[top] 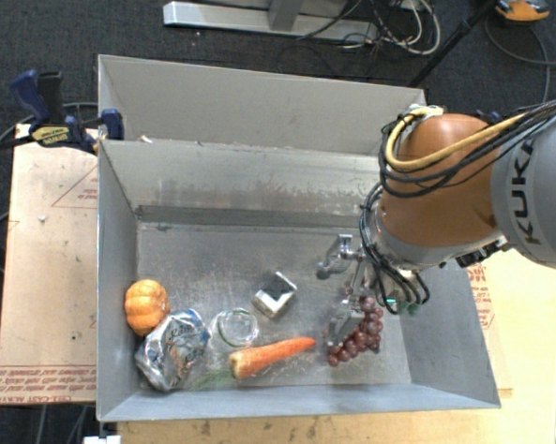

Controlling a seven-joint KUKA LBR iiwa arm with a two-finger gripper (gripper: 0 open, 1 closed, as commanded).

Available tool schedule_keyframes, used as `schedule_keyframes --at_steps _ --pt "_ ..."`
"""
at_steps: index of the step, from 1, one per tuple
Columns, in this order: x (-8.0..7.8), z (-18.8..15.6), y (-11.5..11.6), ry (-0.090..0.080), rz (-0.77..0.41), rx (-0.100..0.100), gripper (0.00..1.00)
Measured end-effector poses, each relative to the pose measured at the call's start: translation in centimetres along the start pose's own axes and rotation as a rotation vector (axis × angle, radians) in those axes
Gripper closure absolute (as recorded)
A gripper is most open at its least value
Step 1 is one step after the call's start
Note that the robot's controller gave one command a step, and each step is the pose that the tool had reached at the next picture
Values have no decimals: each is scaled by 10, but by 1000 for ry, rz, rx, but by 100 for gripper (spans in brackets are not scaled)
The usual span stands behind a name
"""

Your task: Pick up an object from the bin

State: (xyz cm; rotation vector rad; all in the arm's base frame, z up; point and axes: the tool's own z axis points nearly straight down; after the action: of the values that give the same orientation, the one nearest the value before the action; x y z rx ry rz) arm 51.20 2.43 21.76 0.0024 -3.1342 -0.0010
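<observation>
Toward the lower right of the frame, the gripper hangs directly over a dark purple bunch of grapes lying on the grey metal bin floor beside an orange carrot. It is probably lined up to grasp the grapes. Whether it is open, I cannot tell.
</observation>
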Motion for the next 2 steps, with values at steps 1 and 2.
schedule_keyframes --at_steps 1,2 --pt "-2 -4 0 -8 1 0 0" --pt "8 57 33 -12 -72 0 0"
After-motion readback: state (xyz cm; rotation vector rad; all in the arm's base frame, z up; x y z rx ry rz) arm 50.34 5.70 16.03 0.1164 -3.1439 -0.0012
